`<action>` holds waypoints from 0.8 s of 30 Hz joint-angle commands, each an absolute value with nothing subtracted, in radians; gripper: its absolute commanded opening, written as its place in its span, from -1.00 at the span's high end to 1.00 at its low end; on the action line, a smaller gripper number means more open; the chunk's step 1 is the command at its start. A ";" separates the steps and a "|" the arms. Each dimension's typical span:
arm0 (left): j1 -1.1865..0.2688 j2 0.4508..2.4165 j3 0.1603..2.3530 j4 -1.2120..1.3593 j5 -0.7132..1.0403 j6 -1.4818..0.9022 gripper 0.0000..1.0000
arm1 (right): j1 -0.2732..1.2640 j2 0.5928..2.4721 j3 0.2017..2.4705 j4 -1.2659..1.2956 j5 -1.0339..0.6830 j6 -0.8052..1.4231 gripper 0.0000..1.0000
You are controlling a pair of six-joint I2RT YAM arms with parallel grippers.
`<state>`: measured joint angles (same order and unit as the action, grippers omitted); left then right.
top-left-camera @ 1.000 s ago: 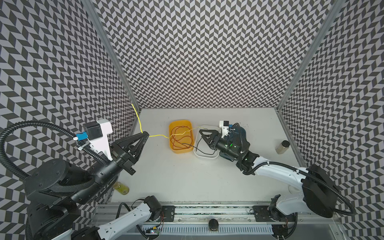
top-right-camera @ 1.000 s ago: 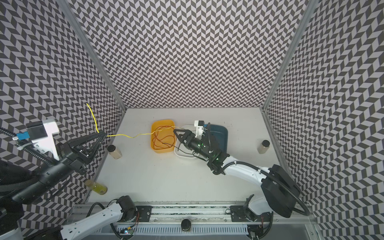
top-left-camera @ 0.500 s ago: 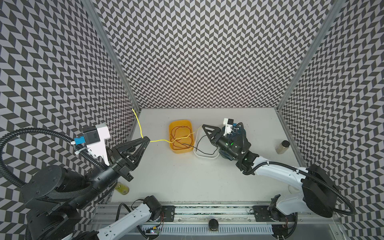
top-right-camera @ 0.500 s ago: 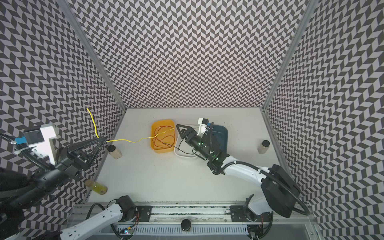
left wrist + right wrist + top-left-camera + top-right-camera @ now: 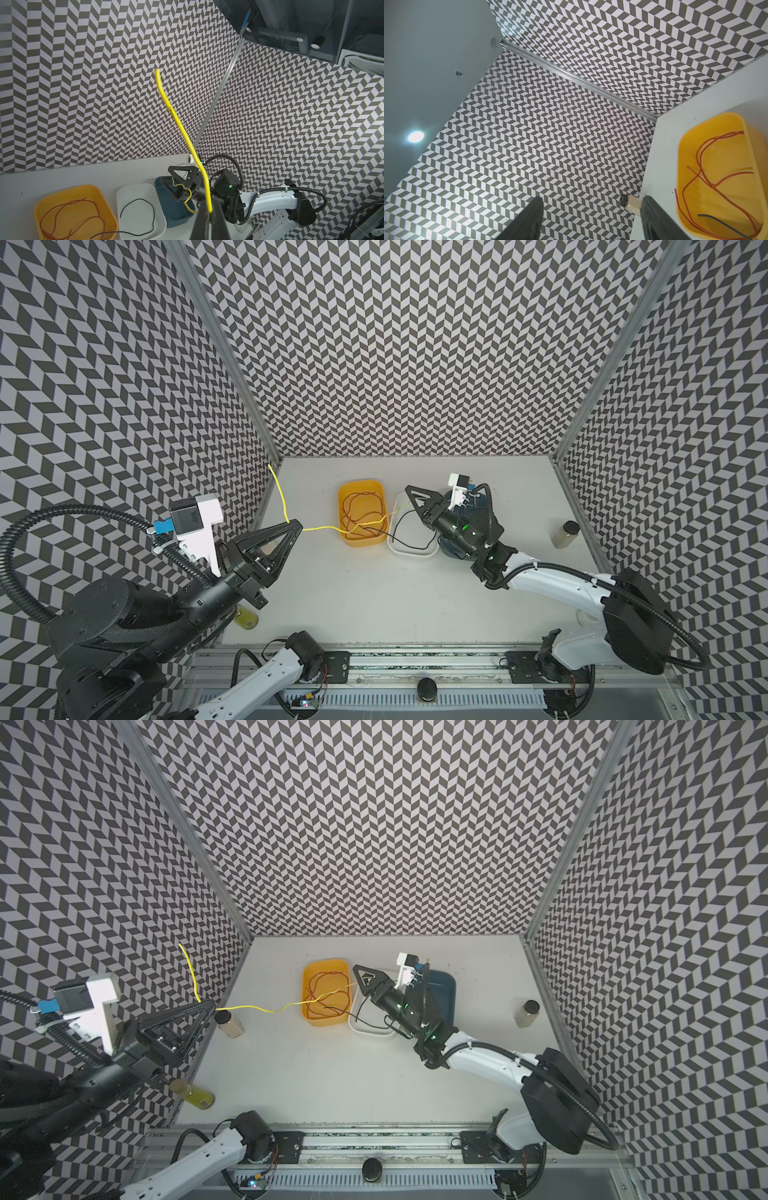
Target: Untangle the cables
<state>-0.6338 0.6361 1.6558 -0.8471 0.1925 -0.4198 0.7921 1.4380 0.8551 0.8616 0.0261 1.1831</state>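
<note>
Now left claw (image 5: 296,526), clamping yellow cable (image 5: 320,528), has drawn back slightly; right claw (image 5: 411,499) gapes wide.

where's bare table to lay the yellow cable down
Bare: the wide front of the table between yellow tub and front rail; also between blue tub and jar. Crowded: around the white tub, by the right gripper.

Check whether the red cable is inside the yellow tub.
Inside: the red cable lies looped on the floor of the yellow tub.

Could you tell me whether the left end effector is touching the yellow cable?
Touching: the left wrist view shows the left end effector shut on the yellow cable.
</note>
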 commanded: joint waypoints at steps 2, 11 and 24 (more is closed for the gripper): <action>-0.627 0.614 1.660 -0.818 0.221 -0.435 1.00 | 0.789 1.405 0.901 0.870 0.081 1.125 -0.30; -0.627 0.586 1.636 -0.841 0.228 -0.467 1.00 | 0.783 1.348 0.966 0.616 0.180 0.826 -0.01; -0.626 0.561 1.600 -0.852 0.259 -0.501 1.00 | 0.759 1.383 0.982 0.669 0.100 0.806 0.46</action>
